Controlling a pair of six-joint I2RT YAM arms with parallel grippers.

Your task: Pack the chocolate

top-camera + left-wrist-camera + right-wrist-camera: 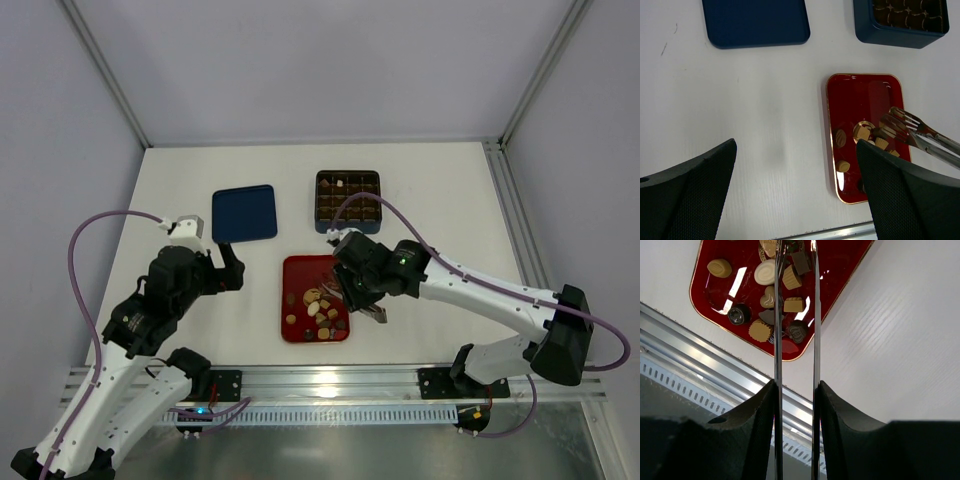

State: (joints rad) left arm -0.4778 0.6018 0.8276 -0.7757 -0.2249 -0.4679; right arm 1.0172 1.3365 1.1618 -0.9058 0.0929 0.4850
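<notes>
1. The red tray lies on the white table, and everything below is placed from it
2. The chocolate lies loose on the tray, crowded into the half nearer the arms; the tray's far half is bare red
3. In the right wrist view the pieces are a tan oval towards one long edge of the tray, a cream-white oval, a tan heart, a tan square, a fluted tan round and two dark rounds close to the tray's near rim
4. The right gripper hangs over the tray's right edge with its fingers pressed against a pair of metal tongs, one finger on each arm
5. The tongs reach in over the tray's near half; a tan cup-shaped piece and a brown square piece sit between their arms, but I cannot tell whether either is pinched
6. The left gripper hovers over bare table to the left of the tray, fingers spread wide with nothing between them
7. A dark blue box with grid compartments stands just beyond the tray's far end; from above a few small pieces show in its cells
8. A flat dark blue lid lies beyond the tray's far left corner, apart from the box
</notes>
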